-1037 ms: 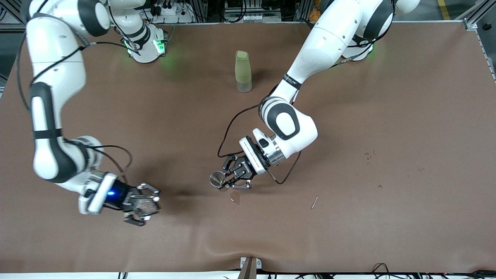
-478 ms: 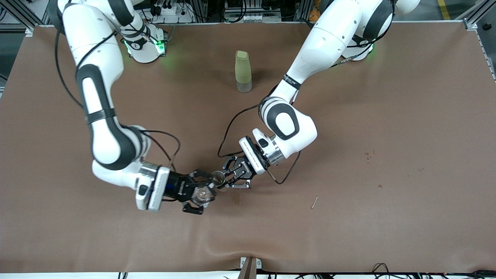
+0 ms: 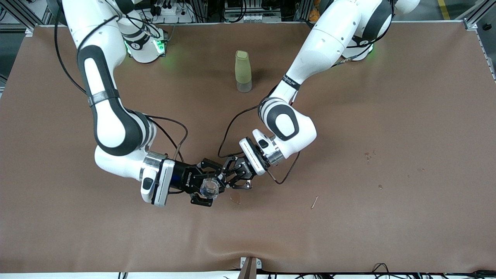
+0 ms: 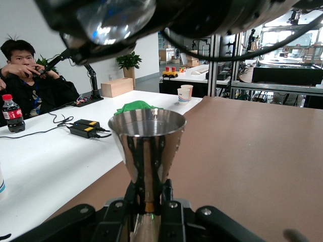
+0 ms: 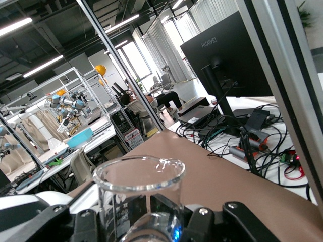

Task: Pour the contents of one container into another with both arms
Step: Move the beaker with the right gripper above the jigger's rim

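Observation:
My left gripper (image 3: 229, 179) is shut on the stem of a steel jigger (image 4: 147, 143), which stands upright well above the brown table (image 3: 348, 116) near its middle. In the left wrist view the black fingers (image 4: 132, 194) clamp the jigger's narrow waist. My right gripper (image 3: 211, 186) is shut on a clear glass beaker (image 3: 209, 189) and meets the left gripper there. The beaker (image 4: 113, 20) hangs close above the jigger's rim. In the right wrist view the beaker (image 5: 139, 194) fills the jaws. In the front view the right gripper covers most of the jigger.
A tall olive-green bottle (image 3: 243, 71) stands farther from the front camera, between the two arm bases. A small wet patch (image 3: 235, 198) lies just nearer than the grippers. A thin stick (image 3: 314, 202) and a few spots (image 3: 367, 155) lie toward the left arm's end.
My right arm has swung in from its end of the table with the beaker and brought it over the jigger. The left arm and the jigger have stayed put.

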Robot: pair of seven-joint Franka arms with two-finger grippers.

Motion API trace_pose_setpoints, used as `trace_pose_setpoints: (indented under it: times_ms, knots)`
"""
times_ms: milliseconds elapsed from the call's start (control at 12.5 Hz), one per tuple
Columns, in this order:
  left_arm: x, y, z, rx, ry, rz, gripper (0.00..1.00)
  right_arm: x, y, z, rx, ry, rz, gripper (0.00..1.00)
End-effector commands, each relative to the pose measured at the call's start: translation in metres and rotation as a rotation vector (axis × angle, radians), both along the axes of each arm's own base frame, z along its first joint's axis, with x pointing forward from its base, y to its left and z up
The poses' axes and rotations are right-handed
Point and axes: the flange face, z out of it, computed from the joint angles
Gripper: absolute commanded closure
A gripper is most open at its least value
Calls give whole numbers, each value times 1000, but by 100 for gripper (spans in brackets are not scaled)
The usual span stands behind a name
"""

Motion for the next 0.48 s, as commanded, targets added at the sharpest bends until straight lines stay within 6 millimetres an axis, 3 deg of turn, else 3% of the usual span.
trace_pose_setpoints:
  times_ms: [0,399]
  knots:
    - [1,-5,1,-9,-11,21,100,-25,-5,15,16,105,-4,100]
    - [2,-2,-1,-9,-6,30,100,-43,4,18,52,284,-3,100]
